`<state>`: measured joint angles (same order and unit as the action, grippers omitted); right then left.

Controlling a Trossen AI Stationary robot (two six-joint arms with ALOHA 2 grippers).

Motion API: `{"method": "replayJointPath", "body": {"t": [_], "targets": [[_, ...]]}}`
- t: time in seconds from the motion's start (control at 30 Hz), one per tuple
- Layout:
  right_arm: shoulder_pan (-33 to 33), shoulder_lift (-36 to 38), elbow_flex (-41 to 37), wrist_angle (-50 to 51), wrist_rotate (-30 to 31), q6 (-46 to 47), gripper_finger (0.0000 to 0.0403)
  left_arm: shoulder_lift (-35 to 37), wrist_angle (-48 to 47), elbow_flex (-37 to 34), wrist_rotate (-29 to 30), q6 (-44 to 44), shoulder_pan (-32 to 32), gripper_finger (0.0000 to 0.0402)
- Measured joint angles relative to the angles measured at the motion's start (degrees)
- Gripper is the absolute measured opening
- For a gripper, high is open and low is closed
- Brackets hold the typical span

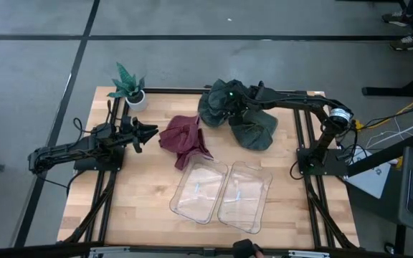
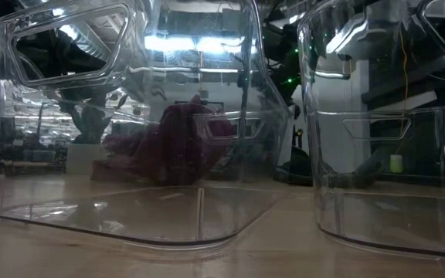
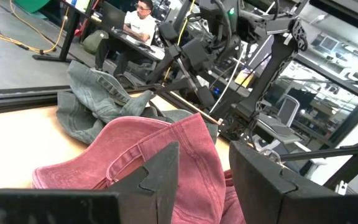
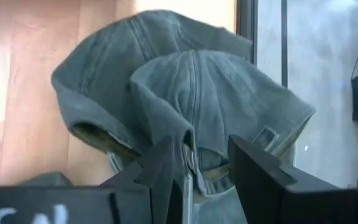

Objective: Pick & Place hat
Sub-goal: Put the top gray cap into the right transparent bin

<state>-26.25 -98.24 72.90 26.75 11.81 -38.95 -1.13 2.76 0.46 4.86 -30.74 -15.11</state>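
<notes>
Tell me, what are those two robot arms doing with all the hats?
They are sorting hats. The right gripper reaches over the pile of green hats at the table's back, open around a fold of one. The left gripper is open beside the red hat. Both clear bins near the front hold no hats yet.

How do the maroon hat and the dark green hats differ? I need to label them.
The maroon hat is one cap at mid-table before the open left gripper; the dark green hats are a pile at the back, just right of centre, under the open right gripper. All are crumpled cloth caps outside the bins.
</notes>
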Motion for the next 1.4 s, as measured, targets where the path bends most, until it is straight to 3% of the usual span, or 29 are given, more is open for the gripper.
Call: {"method": "replayJointPath", "body": {"t": [0.27, 0.83, 0.97, 1.17, 1.4], "targets": [[-0.22, 0.00, 0.00, 2.04, -4.33, 1.13, 0.0150, 0.00, 0.00, 0.00, 0.01, 0.00, 0.00, 0.0136], [-1.42, -4.33, 0.04, -0.01, -4.96, 1.22, 0.0147, 0.00, -0.01, 0.01, 0.01, 0.00, 0.01, 0.0136], [-1.41, -4.33, 0.04, 0.34, -4.96, 1.27, 0.0114, 0.00, -0.01, 0.01, 0.00, 0.00, 0.00, 0.0136], [-1.41, -4.33, 0.04, 0.56, -4.96, 6.62, 0.0015, 0.00, -0.01, 0.00, 0.01, 0.00, 0.00, 0.0136], [-1.41, -4.22, 1.38, 2.39, -5.00, 16.77, 0.0012, 0.00, -0.01, 0.00, 0.01, 0.00, 0.01, 0.0136]]}}
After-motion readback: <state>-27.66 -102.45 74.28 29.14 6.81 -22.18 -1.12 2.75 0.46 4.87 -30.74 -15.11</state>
